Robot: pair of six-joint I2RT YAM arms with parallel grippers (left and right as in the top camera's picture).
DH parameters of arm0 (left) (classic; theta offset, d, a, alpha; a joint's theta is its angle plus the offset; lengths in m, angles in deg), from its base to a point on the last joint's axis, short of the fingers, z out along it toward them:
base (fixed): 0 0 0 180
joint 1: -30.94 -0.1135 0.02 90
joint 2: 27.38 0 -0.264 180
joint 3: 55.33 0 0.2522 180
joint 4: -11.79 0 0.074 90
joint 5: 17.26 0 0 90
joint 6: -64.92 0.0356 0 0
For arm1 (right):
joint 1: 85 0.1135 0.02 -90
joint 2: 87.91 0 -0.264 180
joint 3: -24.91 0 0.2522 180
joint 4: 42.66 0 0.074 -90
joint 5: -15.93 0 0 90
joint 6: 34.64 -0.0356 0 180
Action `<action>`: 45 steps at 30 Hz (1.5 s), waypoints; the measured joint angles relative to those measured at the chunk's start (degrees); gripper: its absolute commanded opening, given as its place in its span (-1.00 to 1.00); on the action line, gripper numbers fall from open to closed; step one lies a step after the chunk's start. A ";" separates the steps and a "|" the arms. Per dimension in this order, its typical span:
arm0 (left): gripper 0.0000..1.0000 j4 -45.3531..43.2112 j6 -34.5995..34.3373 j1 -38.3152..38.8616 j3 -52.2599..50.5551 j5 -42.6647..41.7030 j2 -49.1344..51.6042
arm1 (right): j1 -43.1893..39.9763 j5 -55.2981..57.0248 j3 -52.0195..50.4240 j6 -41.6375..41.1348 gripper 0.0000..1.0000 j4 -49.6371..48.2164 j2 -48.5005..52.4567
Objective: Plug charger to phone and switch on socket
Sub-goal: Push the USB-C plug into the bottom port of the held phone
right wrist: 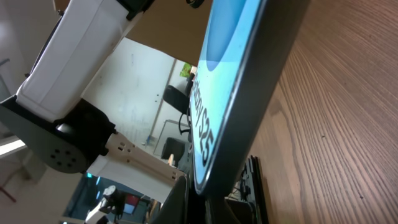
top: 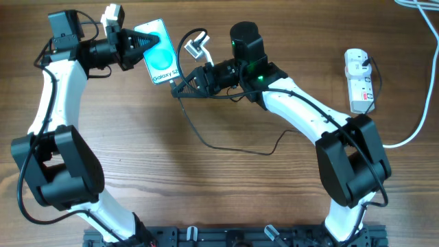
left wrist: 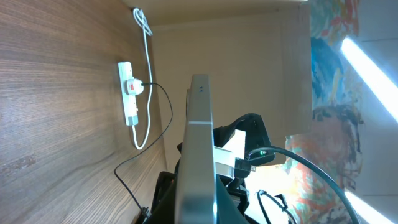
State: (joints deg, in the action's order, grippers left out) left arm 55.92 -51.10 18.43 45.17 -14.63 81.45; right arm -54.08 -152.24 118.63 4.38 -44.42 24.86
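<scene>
Overhead: both arms reach to the far left-centre of the table (top: 206,199) and meet at the phone (top: 161,55)

Phone: raised off the wood, cyan screen up toward the overhead camera, long axis slanting from far-left to near-right. Dark lettering sits at its near-right end. Left wrist view shows it edge-on (left wrist: 199,124), a thin grey slab standing up the middle of the frame. Right wrist view has its screen and rim (right wrist: 230,74) very close, tilted over the wood grain

Left gripper (top: 145,46): black fingers clamped on the phone's far-left end, one lying over the screen

Right gripper (top: 178,87): tip just at the phone's near-right end. Fingers drawn together, and the charger (top: 226,150) ends between them, so it looks clamped on the cable's end. Plug tip itself is hidden, and I cannot tell whether it is in the port

Charger run: thin black line drops from the right gripper, loops across the table in front of the right arm, then passes behind it. In the left wrist view it arcs (left wrist: 169,106) out of the socket (left wrist: 129,90)

Socket (top: 359,81): flat on the table at far right, well apart from the phone, long axis running away from the robot. Switch position not readable

White cable (top: 418,116): thicker, curves along the right edge beside the socket
</scene>
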 measured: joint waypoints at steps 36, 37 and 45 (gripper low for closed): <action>-0.92 -2.82 -2.40 -0.76 0.00 -2.01 0.00 | -0.39 0.57 0.00 -1.73 -0.91 -3.19 0.00; -0.92 -3.63 -2.86 -0.81 0.00 -2.01 0.00 | -0.39 0.15 0.00 -1.70 -0.91 -3.19 0.00; -0.92 -6.25 -3.93 -0.96 0.00 -1.64 0.00 | -0.37 -1.33 0.00 -1.70 -0.91 -3.65 0.00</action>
State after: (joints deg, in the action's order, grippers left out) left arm 49.67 -55.04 17.46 45.17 -16.27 81.45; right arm -54.45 -153.57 118.63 2.67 -48.07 24.86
